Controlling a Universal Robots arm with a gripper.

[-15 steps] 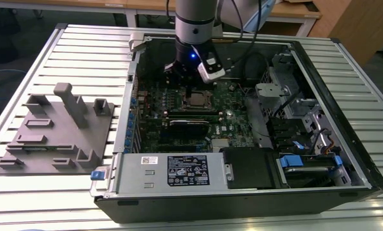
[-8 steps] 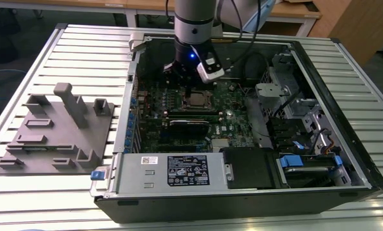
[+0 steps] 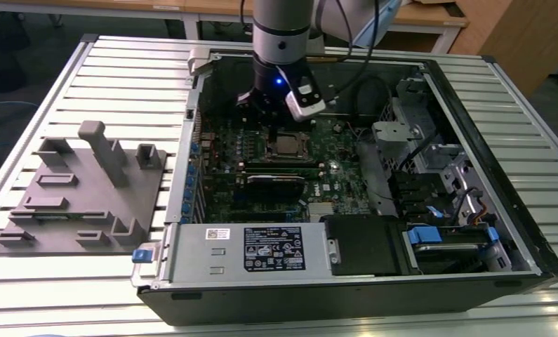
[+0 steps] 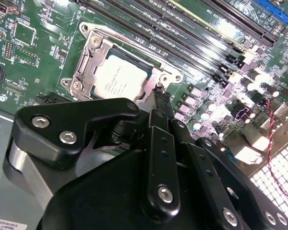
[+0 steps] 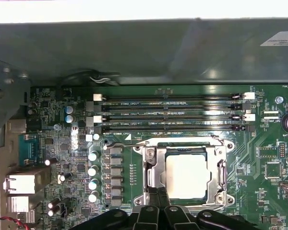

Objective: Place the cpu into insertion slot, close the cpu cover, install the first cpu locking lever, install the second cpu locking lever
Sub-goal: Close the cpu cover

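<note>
The cpu (image 5: 187,176) lies flat in the insertion slot (image 3: 283,146) on the green motherboard, its pale metal top facing up. The silver cpu cover (image 5: 151,172) lies down around it as a frame, and the chip (image 4: 119,79) shows through the cover's (image 4: 89,57) cut-out. My gripper (image 4: 159,93) reaches down inside the open computer case, with its black fingers (image 5: 153,206) pressed together. The fingertips sit at one edge of the socket frame, by a thin metal lever end. I cannot tell whether they touch it. In the exterior view the gripper (image 3: 275,130) stands just behind the socket.
Several long memory slots (image 5: 173,112) run just beyond the socket. A black expansion card (image 3: 276,181) crosses the board in front of it. The case walls (image 3: 192,140), drive bays (image 3: 429,161) and power supply (image 3: 260,249) enclose the board. A grey fixture (image 3: 82,189) lies at the exterior view's left.
</note>
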